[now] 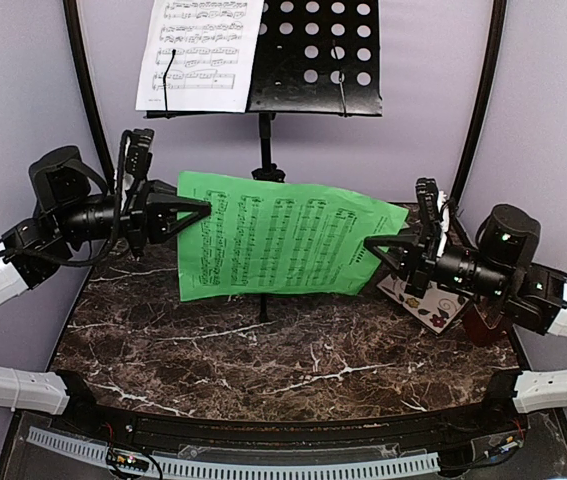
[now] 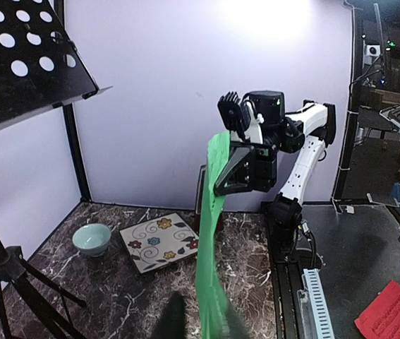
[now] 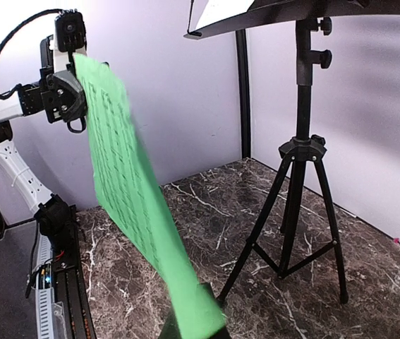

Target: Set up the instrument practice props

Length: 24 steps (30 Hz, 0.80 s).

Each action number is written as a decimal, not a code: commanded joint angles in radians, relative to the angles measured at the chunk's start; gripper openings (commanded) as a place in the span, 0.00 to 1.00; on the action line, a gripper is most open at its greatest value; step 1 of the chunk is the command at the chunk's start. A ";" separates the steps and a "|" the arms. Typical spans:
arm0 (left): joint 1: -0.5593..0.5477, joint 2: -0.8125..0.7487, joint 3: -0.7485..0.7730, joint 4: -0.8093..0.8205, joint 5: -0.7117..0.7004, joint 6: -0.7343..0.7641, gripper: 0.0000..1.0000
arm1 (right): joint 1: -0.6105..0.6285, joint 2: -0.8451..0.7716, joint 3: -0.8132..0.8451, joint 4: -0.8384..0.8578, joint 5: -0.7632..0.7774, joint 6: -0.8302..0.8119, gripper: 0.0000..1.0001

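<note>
Top external view: only the right gripper (image 1: pixel 371 243) pinches the green sheet (image 1: pixel 283 240); the left gripper is opening around it.

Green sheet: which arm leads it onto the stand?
Right, probably. Only the right gripper pinches the green music sheet, and it is nearer the music stand's bare half; the white music sheet covers the other.
</note>
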 commanded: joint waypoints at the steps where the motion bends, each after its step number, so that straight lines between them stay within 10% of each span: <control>1: 0.010 0.012 0.016 -0.165 -0.119 0.106 0.40 | -0.005 0.039 0.103 -0.103 0.021 -0.064 0.00; 4: 0.010 0.048 0.096 -0.330 -0.285 0.189 0.76 | -0.004 0.132 0.217 -0.296 0.017 -0.126 0.00; 7: 0.010 0.072 0.168 -0.446 -0.374 0.258 0.92 | -0.002 0.225 0.329 -0.476 0.002 -0.169 0.00; 24: -0.198 0.298 0.362 -0.631 -0.379 0.495 0.94 | 0.153 0.511 0.742 -0.899 0.029 -0.279 0.00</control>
